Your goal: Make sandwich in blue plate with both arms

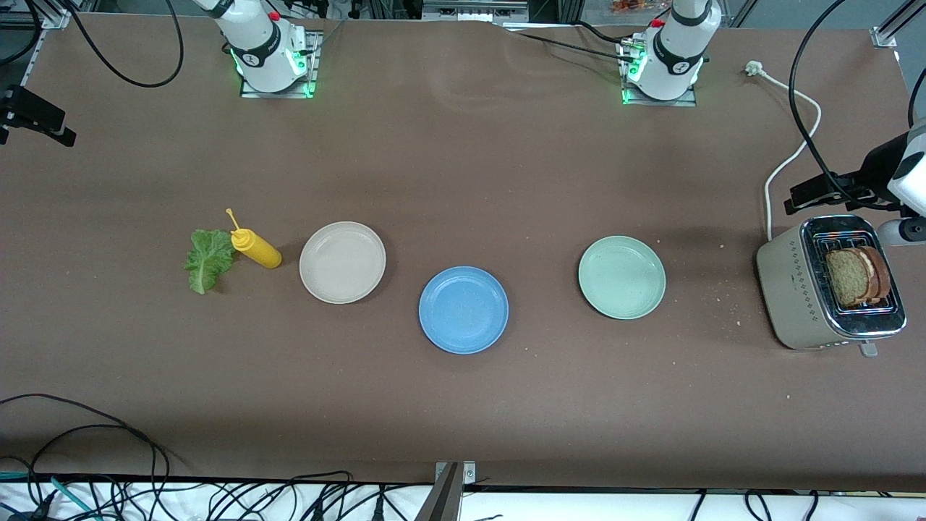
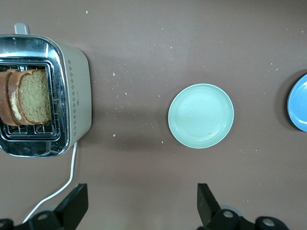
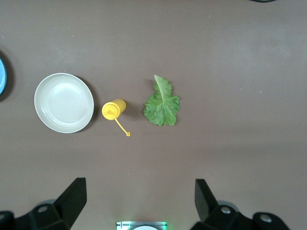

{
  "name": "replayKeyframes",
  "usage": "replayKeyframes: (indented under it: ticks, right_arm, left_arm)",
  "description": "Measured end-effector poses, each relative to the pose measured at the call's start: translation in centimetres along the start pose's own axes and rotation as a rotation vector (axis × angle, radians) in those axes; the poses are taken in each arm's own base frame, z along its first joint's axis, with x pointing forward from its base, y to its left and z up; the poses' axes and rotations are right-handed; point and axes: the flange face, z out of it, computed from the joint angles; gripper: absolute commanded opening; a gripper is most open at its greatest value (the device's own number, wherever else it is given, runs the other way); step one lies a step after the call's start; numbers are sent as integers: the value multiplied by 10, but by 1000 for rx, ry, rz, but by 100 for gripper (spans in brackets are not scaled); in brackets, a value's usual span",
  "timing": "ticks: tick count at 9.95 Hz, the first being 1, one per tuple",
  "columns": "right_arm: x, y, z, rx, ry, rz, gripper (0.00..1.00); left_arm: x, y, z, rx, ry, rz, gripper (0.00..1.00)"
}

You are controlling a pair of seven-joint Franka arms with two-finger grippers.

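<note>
Bread slices [image 2: 28,97] upright in toaster [image 2: 76,100]: left gripper [image 2: 139,203], jaws wide, high and to one side of crust; right gripper [image 3: 139,201] agape, waiting; blue plate [image 1: 463,310] bare.

A robotics lab, not a kitchen: two white arm bases [image 1: 271,51] with green lights are bolted to a brown table [image 1: 463,159] framed in aluminium rails, with loose black cables [image 1: 94,463] along its edge. Below the left gripper [image 2: 139,206] a toaster [image 2: 72,96] and plates [image 2: 201,116] lie as staged props.
</note>
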Motion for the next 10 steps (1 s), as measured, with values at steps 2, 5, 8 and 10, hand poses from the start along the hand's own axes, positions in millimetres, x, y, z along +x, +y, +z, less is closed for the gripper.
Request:
replayKeyframes:
  ticks: [2, 5, 8, 10]
  right_arm:
    - [0, 0, 0, 0, 0, 0, 100]
    - [0, 0, 0, 0, 0, 0, 100]
    - [0, 1, 0, 0, 0, 1, 100]
    - [0, 1, 0, 0, 0, 1, 100]
  left_arm:
    - [0, 0, 3, 2, -8, 0, 100]
    - [0, -1, 7, 7, -16, 3, 100]
    - [0, -1, 7, 7, -16, 4, 99]
    - [0, -1, 7, 7, -15, 5, 99]
